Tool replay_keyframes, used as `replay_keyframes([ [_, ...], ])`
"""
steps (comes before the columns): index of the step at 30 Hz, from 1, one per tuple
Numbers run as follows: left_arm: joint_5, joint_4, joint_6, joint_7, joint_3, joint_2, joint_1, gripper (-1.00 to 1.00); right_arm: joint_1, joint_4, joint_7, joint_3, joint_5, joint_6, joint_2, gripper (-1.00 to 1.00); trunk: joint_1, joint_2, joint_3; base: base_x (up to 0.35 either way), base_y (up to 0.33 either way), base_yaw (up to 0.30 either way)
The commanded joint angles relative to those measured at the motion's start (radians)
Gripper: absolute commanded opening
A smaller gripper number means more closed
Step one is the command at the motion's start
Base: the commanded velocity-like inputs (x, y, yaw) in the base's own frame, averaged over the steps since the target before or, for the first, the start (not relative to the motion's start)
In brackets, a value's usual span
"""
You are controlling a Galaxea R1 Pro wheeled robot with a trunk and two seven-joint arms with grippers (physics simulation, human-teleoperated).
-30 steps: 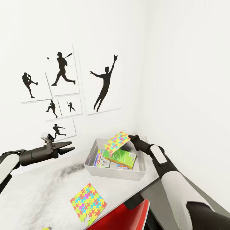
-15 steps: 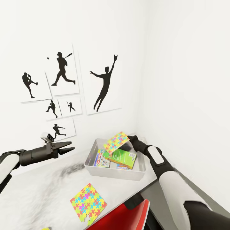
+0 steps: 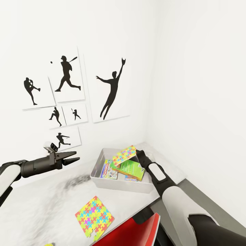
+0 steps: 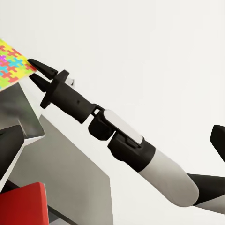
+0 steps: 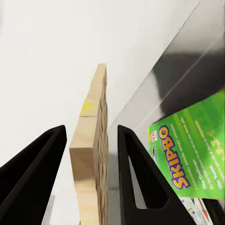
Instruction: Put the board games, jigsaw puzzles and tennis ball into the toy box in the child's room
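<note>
My right claw (image 3: 137, 153) has opened and is letting go of one jigsaw puzzle (image 3: 124, 155) tilted over the toy box (image 3: 120, 183), its wooden edge between my fingers (image 5: 136, 178), above the green Skip-Bo game (image 3: 128, 169). Second puzzle (image 3: 94, 216) lies flat on the table (image 3: 44, 205); my left claw (image 3: 71, 159) hangs open, empty, well apart

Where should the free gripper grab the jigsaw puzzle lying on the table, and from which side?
Probably the corner of the jigsaw puzzle that overhangs the table front edge. It lies flat, so there is no grip from above; the open left gripper could slide in level from the near side, one finger above, one below.
</note>
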Motion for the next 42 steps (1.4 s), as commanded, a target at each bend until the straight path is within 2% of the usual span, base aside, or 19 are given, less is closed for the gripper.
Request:
replay_keyframes([
  [1, 0.0, 0.001, 0.003, -0.004, -0.001, 0.001, -0.001, 1.0, -0.001, 0.005, 0.003, -0.005, -0.007, -0.003, 0.001, -1.0, 0.001, -0.002, -0.002, 0.0, 0.0, 0.0],
  [7, 0.0, 0.001, 0.003, -0.004, -0.001, 0.001, -0.001, 1.0, -0.002, 0.072, 0.003, -0.011, -0.008, -0.024, 0.001, -1.0, 0.001, -0.002, -0.002, 0.0, 0.0, 0.0],
  [12, 0.001, 0.001, 0.003, -0.004, -0.001, 0.001, -0.001, 1.0, -0.003, 0.088, -0.006, -0.007, -0.002, -0.079, 0.001, -1.0, 0.001, -0.002, -0.002, 0.0, 0.0, 0.0],
  [34, 0.0, 0.001, 0.003, -0.004, -0.001, 0.001, -0.001, 1.0, -0.003, 0.091, -0.013, -0.013, -0.013, -0.092, 0.001, -1.0, 0.001, -0.002, -0.002, 0.0, 0.0, 0.0],
  [35, 0.0, 0.001, 0.003, -0.004, -0.001, 0.001, -0.001, 1.0, -0.003, 0.091, -0.013, -0.013, -0.013, -0.092, 0.001, 1.0, 0.001, -0.002, -0.002, 0.0, 0.0, 0.0],
  [42, 0.0, 0.001, 0.003, -0.004, 0.0, 0.001, -0.001, 1.0, -0.003, 0.101, -0.012, -0.014, -0.013, -0.092, 0.001, 1.0, 0.001, -0.002, -0.002, 0.0, 0.0, 0.0],
])
